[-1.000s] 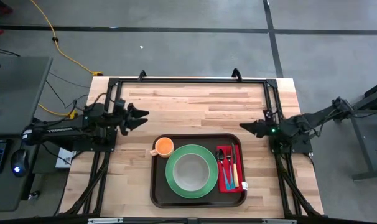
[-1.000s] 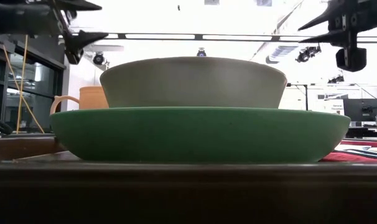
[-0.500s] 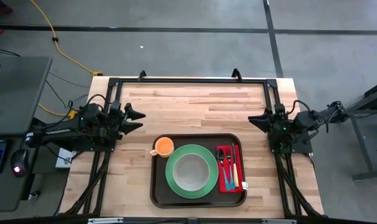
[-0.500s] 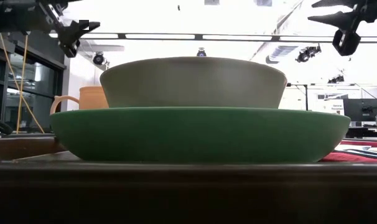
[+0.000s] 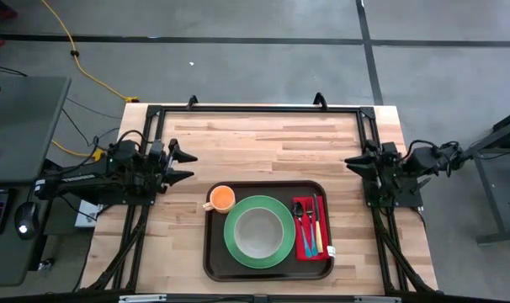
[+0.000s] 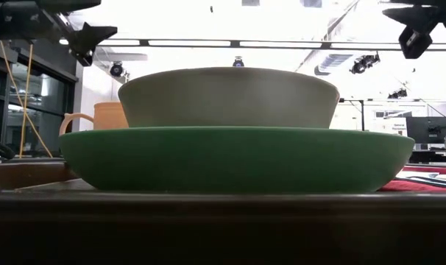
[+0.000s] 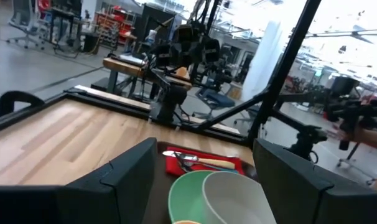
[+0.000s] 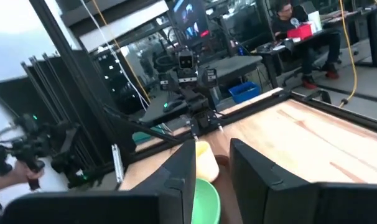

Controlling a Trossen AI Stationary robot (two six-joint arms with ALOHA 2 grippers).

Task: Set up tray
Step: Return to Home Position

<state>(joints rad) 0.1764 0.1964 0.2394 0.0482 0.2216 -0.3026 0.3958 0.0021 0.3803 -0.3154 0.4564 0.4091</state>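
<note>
L gripper (image 5: 192, 166) open, fingers spread wide; R gripper (image 5: 350, 164) open w/ narrower gap; tray (image 5: 215, 259) lies between them, offset toward front edge, touching neither; dark brown, rect., rounded corners, raised rim; holds orange cup (image 5: 222, 199) on L-gripper side, green plate (image 5: 234, 241) w/ grey bowl (image 5: 257, 229) mid, red napkin (image 5: 301, 250) w/ cutlery (image 5: 309, 223) on R-gripper side.

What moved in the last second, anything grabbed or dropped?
Both arms drew back outward from the tray: the left gripper leftward, the right gripper rightward, both empty. The tray, green plate, bowl, orange cup, red napkin and cutlery are unchanged.
</note>
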